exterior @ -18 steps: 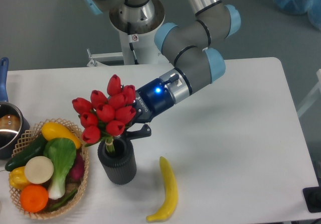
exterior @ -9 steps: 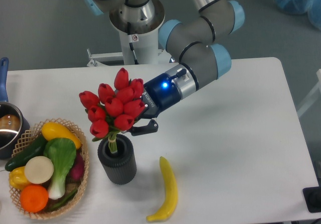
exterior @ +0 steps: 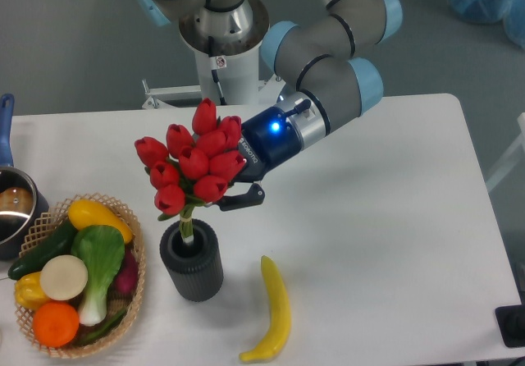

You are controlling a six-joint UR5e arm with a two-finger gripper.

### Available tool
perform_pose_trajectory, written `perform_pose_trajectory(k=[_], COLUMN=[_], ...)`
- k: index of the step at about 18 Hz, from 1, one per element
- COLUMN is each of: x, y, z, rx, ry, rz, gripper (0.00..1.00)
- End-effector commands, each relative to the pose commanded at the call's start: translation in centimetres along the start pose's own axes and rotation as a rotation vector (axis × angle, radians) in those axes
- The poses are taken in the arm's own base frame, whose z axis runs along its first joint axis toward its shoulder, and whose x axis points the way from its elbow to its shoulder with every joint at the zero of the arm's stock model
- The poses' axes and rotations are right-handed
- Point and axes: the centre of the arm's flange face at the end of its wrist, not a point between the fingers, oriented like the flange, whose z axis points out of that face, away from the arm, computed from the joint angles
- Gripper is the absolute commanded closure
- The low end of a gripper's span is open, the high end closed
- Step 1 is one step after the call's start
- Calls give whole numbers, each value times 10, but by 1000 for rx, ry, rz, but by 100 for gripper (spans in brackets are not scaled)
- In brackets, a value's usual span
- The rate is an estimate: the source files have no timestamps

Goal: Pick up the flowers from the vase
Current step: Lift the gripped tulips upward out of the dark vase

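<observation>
Lift step: hand (exterior: pixel 223 199) clamped on flowers (exterior: pixel 194 166), stems partly inside vase (exterior: pixel 192 261). Next: raise straight up until stems clear rim.

The basket (exterior: pixel 49 333) crowds the vase (exterior: pixel 192 261) on its left, the banana (exterior: pixel 273 311) lies near on its right.

The tulip buds (exterior: pixel 195 162) look like smooth, slightly glossy plastic. The vase (exterior: pixel 192 262) is matt dark grey with a ribbed, rough side. The basket (exterior: pixel 131 296) is woven wicker. The banana (exterior: pixel 275 310) has a waxy sheen. The bench (exterior: pixel 385 243) is smooth matt white. The arm's shells (exterior: pixel 328 75) are matt grey with glossy blue plastic caps.
</observation>
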Motion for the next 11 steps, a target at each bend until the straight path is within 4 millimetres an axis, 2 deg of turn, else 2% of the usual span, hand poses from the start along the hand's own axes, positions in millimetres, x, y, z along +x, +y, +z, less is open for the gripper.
perform_pose_trajectory(k=[11], x=[8], y=[-13], z=[-9], rx=[98], ry=[18], rz=[-11], gripper=[60])
